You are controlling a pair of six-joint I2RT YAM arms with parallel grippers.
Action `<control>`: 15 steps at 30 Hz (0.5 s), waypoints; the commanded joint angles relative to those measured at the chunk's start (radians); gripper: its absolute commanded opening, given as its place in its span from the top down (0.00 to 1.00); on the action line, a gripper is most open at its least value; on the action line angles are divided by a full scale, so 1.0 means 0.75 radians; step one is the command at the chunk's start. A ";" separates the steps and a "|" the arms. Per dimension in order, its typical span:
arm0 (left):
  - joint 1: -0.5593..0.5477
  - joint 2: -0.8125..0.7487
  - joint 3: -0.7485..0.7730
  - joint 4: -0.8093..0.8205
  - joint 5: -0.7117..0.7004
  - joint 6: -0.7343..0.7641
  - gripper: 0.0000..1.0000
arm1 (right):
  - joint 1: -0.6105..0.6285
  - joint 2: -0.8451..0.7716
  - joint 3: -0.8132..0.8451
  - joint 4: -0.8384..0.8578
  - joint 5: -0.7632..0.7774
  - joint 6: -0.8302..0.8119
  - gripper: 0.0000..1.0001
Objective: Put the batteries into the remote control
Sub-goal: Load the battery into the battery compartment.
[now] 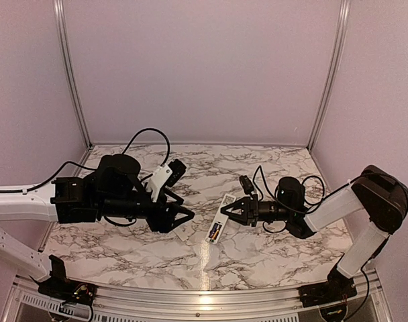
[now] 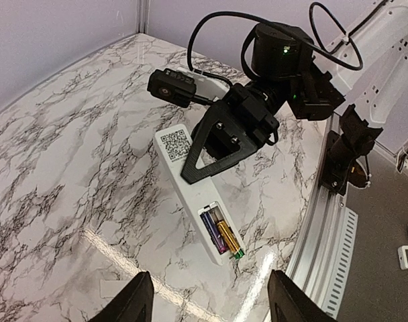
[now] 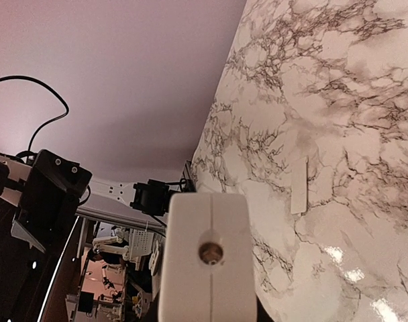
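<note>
The white remote control [image 2: 180,168] lies back side up over the marble table, QR label toward its far end. My right gripper [image 2: 214,151] is shut across it near the QR label. In the open compartment lie the batteries: a dark purplish one [image 2: 213,231] and a golden one [image 2: 227,235] whose green tip pokes past the remote's end edge. My left gripper [image 2: 211,302] hangs open just in front of that end, holding nothing. From above, the remote [image 1: 221,216] sits between the left gripper [image 1: 186,212] and the right gripper [image 1: 235,211]. The right wrist view shows only the remote's end face [image 3: 207,268].
A small flat white plastic strip [image 3: 298,185] lies on the marble table [image 1: 278,255] near the left gripper, also seen as the strip [image 1: 184,233] from above. The table's metal front rail [image 2: 318,241] runs close to the remote's end. Purple walls enclose the back and sides.
</note>
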 commanded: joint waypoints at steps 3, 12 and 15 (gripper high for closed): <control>-0.036 -0.075 -0.151 0.170 0.175 0.418 0.39 | 0.015 -0.017 0.062 0.030 -0.126 0.045 1.00; -0.164 0.028 -0.145 0.213 0.136 0.694 0.47 | 0.039 0.013 0.099 0.037 -0.188 0.096 1.00; -0.188 0.083 -0.121 0.215 0.106 0.735 0.49 | 0.055 0.024 0.109 0.035 -0.189 0.098 1.00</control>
